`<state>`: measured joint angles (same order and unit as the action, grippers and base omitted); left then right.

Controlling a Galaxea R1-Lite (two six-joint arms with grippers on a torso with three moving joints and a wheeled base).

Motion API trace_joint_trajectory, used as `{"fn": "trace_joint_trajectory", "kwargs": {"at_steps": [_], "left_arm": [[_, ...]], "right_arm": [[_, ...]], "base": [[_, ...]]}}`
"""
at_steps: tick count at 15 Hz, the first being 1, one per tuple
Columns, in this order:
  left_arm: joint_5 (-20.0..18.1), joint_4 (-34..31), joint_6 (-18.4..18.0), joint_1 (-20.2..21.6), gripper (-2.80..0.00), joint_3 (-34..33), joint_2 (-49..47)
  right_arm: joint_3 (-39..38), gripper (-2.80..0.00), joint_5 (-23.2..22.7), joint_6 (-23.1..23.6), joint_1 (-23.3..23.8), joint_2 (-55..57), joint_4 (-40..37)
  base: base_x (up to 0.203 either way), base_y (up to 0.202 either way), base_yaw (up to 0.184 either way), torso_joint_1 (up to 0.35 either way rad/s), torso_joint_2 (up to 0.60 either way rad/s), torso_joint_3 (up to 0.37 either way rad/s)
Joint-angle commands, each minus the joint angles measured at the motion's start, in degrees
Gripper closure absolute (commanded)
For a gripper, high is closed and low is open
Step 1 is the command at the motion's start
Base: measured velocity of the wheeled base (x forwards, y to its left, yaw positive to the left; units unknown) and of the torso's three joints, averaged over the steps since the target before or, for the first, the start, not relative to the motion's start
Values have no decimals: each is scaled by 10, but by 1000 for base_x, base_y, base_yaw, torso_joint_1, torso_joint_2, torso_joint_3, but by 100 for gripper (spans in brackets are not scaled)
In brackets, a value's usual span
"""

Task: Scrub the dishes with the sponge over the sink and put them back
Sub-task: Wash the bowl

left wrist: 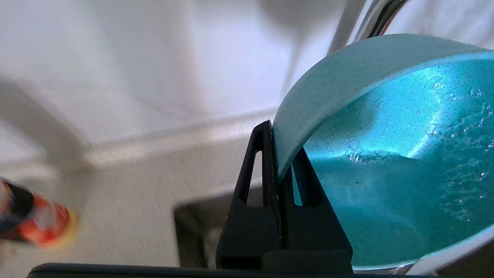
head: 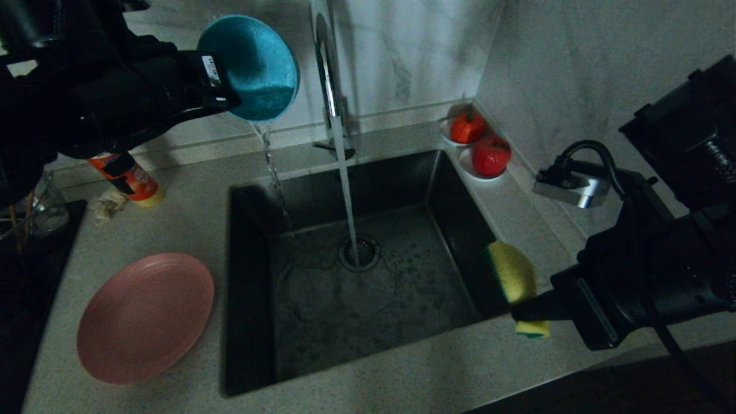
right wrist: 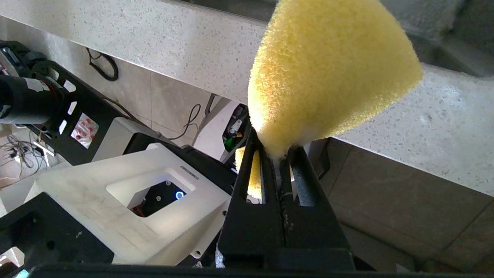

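A speckled stone counter (head: 190, 230) against a pale marbled wall carries a dark square sink (head: 356, 270), with water running from the chrome faucet (head: 329, 75) to the drain strainer (head: 359, 252).

Left gripper (head: 227, 95), at about 11 o'clock from the drain, is pinched on the rim of the teal bowl (head: 253, 66); in the left wrist view its fingers (left wrist: 266, 170) clamp the wall of the bowl (left wrist: 386, 154) between them. The bowl is tipped on edge so that a thin stream of water (head: 270, 167) drains from its low lip into the back left of the basin, a pose that apparently serves to empty rinse water over the sink rather than the counter.

Right gripper (head: 526, 310), at about 4 o'clock from the drain, is pressed together on the yellow sponge (head: 514, 276), squeezing its lower end; it hangs above the sink's right rim, clear of the bowl, presumably waiting while the bowl drains.

Outward: the pink plate (head: 144, 316) lies flat on the counter at 8 o'clock, likely the next dish to scrub. An orange bottle (head: 129, 178) stands at 10 o'clock, and two red fruits on saucers (head: 480, 146) at 1 o'clock. The chopsticks cannot be made out with certainty.
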<state>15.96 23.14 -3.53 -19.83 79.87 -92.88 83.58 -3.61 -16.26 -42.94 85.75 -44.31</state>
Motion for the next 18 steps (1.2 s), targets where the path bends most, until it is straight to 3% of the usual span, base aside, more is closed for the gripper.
{"fn": "trace_joint_trajectory", "kwargs": {"at_steps": [1,7,8,12,14,16,18], "left_arm": [[-6,55,-24,1,0,-25,2],[-11,125,-79,1,0,-49,3],[-12,166,-92,1,0,-68,2],[-11,214,-117,1,0,-100,0],[-12,283,-146,1,0,-124,-1],[-14,306,-159,1,0,-134,-1],[-37,334,-173,1,0,-155,6]], "right_arm": [[-1,0,0,-1,0,4,-2],[0,0,-1,-1,0,5,-2],[0,0,-1,-1,0,6,-2],[0,0,-1,-1,0,6,-2],[0,0,-1,-1,0,6,-2],[0,0,-1,-1,0,8,-2],[0,0,-1,-1,0,12,-2]], "base": [[0,0,0,0,0,0],[0,0,0,0,0,0],[0,0,0,0,0,0],[0,0,0,0,0,0],[0,0,0,0,0,0],[0,0,0,0,0,0],[0,0,0,0,0,0]]}}
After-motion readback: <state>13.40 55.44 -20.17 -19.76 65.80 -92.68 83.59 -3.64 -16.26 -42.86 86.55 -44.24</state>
